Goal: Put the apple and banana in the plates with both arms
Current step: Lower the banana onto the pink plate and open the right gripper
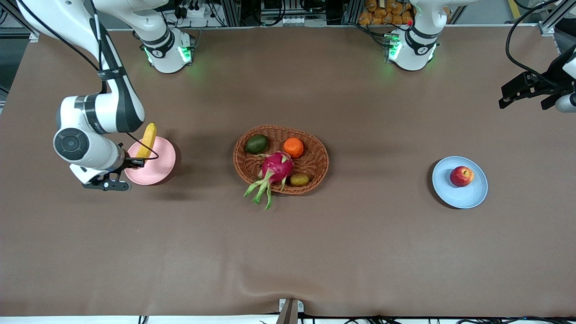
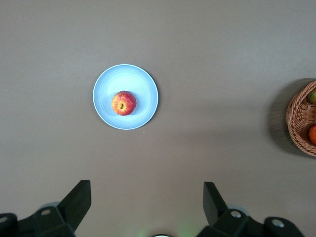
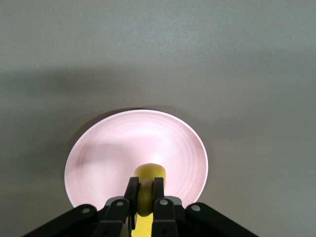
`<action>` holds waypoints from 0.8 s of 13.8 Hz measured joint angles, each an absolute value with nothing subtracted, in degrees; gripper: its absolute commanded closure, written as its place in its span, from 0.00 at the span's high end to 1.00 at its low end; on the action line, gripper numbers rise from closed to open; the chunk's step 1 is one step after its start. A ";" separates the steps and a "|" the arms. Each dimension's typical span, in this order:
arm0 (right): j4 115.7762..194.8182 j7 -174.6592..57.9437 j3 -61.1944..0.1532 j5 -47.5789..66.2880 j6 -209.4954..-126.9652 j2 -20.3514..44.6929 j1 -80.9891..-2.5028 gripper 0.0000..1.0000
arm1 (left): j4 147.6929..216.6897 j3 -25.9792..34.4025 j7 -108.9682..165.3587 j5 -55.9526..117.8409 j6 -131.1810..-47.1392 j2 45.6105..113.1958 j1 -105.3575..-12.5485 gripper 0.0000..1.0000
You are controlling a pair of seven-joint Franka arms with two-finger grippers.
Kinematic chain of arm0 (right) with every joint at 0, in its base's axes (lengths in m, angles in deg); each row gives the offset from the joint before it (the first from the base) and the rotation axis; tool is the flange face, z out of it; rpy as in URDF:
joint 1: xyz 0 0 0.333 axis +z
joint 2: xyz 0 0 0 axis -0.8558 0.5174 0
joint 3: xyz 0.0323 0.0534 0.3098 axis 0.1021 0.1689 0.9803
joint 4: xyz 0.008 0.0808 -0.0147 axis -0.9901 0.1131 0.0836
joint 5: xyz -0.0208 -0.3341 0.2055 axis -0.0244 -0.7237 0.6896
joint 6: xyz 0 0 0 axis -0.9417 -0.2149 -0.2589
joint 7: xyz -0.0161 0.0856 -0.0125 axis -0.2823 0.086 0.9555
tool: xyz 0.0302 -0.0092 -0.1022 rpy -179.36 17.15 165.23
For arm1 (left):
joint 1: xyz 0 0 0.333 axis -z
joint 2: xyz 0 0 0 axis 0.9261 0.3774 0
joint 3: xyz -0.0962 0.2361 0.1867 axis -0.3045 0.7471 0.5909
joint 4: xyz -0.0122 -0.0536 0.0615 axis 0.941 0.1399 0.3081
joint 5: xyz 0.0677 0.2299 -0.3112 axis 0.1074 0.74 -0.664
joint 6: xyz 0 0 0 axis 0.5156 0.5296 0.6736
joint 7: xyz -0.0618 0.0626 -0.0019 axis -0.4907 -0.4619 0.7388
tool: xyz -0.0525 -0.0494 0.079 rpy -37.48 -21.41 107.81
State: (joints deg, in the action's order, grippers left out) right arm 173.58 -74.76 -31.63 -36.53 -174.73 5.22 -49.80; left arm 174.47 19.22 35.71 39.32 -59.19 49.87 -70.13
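Pink plate (image 1: 158, 167) sits under the right gripper (image 3: 144, 193), jaws clamped on the banana (image 1: 147, 140), so I'd lower it flat toward the plate's 12 o'clock rim before letting go, while the left gripper (image 2: 146, 203) waits, jaws spread, over bare tabletop (image 1: 288, 252), its apple (image 1: 461, 176) already on the blue plate (image 1: 468, 196).

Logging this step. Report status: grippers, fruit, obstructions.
Right gripper shut on banana, over pink plate. Left gripper open, high above table. Apple on blue plate. Nothing in the way.

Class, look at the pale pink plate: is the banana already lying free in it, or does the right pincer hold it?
Held. The right pincer is shut on the banana above the pink plate.
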 measured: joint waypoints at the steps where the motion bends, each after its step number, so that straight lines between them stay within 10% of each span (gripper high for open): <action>1: 173.74 -74.76 -31.61 -36.53 -175.42 5.51 -49.98 0.22 | 174.47 19.21 35.71 39.32 -59.19 49.94 -70.13 1.00; 2: 173.77 -74.76 -31.57 -36.53 -175.89 5.81 -50.13 0.88 | 174.47 19.19 35.71 39.32 -59.19 50.00 -70.13 1.00; 3: 173.79 -74.76 -31.55 -36.54 -176.20 6.08 -50.26 1.00 | 174.47 19.17 35.71 39.32 -59.19 50.05 -70.13 1.00; 11: 161.96 -74.77 -30.99 -36.05 -162.59 4.58 -50.64 1.00 | 174.48 19.11 35.71 39.32 -59.19 50.11 -70.12 1.00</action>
